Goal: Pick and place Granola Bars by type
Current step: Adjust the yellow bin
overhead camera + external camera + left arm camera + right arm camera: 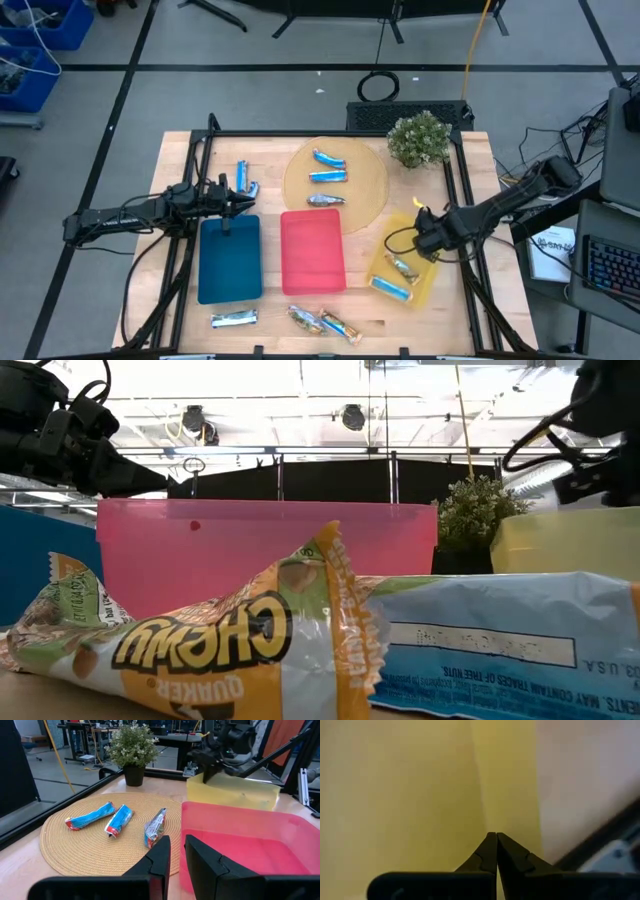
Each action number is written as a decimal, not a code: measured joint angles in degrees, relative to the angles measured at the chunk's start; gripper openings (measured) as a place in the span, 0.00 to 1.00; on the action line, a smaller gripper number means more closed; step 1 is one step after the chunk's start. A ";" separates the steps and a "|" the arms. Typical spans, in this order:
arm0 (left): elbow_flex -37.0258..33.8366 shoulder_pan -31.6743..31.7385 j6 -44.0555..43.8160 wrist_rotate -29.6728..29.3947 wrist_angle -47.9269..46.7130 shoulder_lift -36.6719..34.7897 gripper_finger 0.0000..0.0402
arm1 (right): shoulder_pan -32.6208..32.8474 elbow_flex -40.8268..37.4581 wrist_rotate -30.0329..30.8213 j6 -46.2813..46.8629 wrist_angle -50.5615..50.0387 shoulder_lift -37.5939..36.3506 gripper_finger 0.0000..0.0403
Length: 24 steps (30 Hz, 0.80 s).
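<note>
Right hand [424, 238] sits over the yellow tray [428, 288], fingers pressed together, nothing between them; the right wrist view shows only tray surface ahead of the tips. Two bars lie in that tray just to the near side of the hand: a brown-gold one [403, 268] and a blue one [391, 289].

Left hand [243, 204] hangs at the far edge of the blue tray [230, 262], fingers [159, 856] slightly apart, empty. Two blue bars [244, 180] lie just past it on the counter [180, 310]. Ahead of it in the left wrist view, three bars rest on the mat [65, 845]: two blue [90, 816] [119, 820] and a silver-blue one [156, 826] nearest the red tray [260, 840]. Blue and red trays look empty.

Near counter edge: a silver-blue bar [234, 318] and two brown-gold bars [325, 322], touching or overlapping, well away from both hands.

Risks, as judgement:
- Yellow tray holds mixed types, so the blue bar there may be missorted.
- The touching brown-gold pair could get grabbed together or one dragged off.
- Shiny wrappers are slippery and crumple; a pinch at the end seal may slip.
- Silver-blue bar at the mat edge beside the red tray wall: fingers may clip the wall.
- Plant [419, 138] sits close to the mat's far side; arm could brush it.
</note>
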 joint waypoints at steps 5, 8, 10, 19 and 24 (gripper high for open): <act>0.00 -0.02 -0.01 0.00 0.00 0.00 0.16 | -4.97 0.00 5.96 -3.46 0.11 0.00 0.00; 0.00 -0.02 0.00 0.00 0.00 0.01 0.16 | -7.90 0.00 10.03 -6.74 1.07 0.00 0.00; 0.00 0.00 0.00 0.00 0.00 -0.01 0.16 | -9.81 0.00 12.46 -9.00 3.04 0.00 0.00; 0.00 0.00 0.00 -0.02 0.00 0.01 0.16 | -15.50 0.00 14.65 -22.93 20.31 0.00 0.00; 0.00 -0.01 -0.01 -0.01 0.00 0.01 0.16 | -16.77 0.00 10.04 -27.31 28.55 0.02 0.00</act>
